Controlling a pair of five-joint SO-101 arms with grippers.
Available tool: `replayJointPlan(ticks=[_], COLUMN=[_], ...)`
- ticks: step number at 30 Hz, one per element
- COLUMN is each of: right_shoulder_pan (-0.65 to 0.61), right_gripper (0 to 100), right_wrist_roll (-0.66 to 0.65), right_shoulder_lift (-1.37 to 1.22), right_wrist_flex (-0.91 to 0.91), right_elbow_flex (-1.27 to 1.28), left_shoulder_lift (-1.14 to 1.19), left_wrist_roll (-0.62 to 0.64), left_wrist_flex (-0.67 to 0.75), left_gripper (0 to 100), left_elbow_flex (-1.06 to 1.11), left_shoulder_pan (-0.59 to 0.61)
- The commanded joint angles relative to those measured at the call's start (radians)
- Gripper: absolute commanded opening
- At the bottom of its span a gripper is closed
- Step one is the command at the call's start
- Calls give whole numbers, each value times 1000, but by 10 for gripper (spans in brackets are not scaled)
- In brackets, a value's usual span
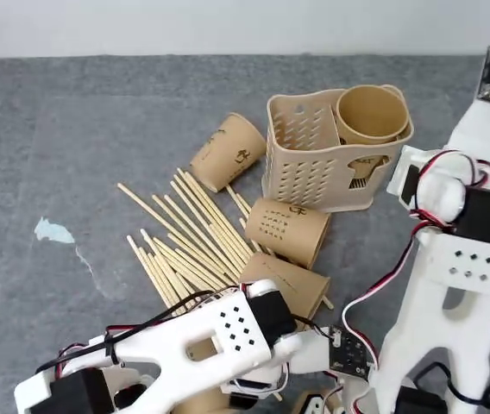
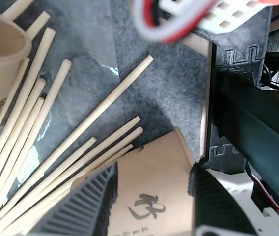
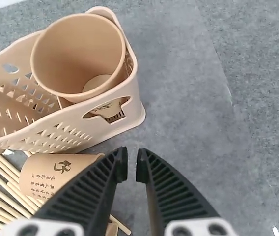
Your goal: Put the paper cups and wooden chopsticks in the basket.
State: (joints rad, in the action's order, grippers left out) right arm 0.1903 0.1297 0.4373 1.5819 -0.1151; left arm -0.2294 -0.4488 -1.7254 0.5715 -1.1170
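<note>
Grey felt tabletop point(image 1: 72, 129), wooden chopsticks point(image 1: 197, 233) scattered. My left gripper point(image 2: 153, 172) is still part open at a paper cup point(image 2: 149, 201). My right gripper point(image 3: 127, 169), nearly closed and empty, hangs beside the basket point(image 3: 125, 105). Recommend light pressure to avoid crushing, then a straight lift.

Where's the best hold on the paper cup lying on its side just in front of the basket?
Probably pinch the paper cup across its side wall at mid-length, coming straight down: it lies on its side, flanks exposed, basket close behind.
</note>
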Motion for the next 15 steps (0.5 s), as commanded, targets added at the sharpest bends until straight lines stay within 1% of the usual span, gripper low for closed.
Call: replayJointPlan(ticks=[1,6,8,10,15], right_shoulder_pan=[-2,-2,-2,-2,-1], right_gripper=[47,47,47,47,47], right_wrist_roll=[2,2,2,2,2], right_shoulder_lift=[15,15,15,15,21], right_wrist_flex=[-19,-18,-18,-19,-22], right_elbow_flex=[-9,-9,-9,-9,-9], left_shoulder_lift=[14,14,15,15,15], left_wrist_roll=[-41,-48,-48,-48,-48], left_wrist_flex=[-25,-15,-5,-2,2], left_gripper=[230,229,228,228,228], left_elbow_flex=[64,88,90,90,82], left_shoulder_pan=[-64,-58,-25,34,230])
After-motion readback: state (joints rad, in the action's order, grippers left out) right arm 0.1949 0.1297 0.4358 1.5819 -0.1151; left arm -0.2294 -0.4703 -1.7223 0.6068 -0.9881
